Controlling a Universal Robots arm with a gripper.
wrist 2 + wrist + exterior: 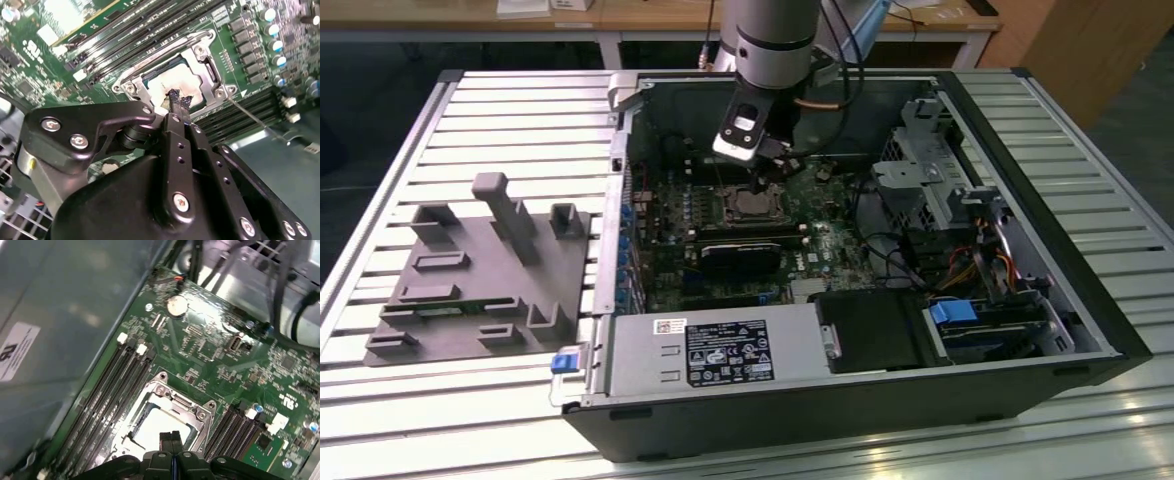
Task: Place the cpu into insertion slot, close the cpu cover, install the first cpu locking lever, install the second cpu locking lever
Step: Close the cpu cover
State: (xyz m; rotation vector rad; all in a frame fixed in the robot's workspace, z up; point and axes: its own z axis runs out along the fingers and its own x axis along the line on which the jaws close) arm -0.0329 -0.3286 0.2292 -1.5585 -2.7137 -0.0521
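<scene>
Though flat, face-up — cpu (172,77) under pincer (176,101)

I am seeing the black gripper (172,436) hanging over the cpu (159,429), a small flat square chip with a shiny silver metal top, its two black fingers (166,442) pressing flat against each other. The cpu cover (172,396), a thin silvery metal frame with a windowed middle, is lying down around the chip on the green circuit board (210,347). Long narrow black memory slots (116,390) are running along the board's edge beside the grey metal case wall (65,310), which is carrying a white label (15,350). A round silver coin battery (176,305) is sitting near the board's edge where black cables (282,275) are crossing.
</scene>
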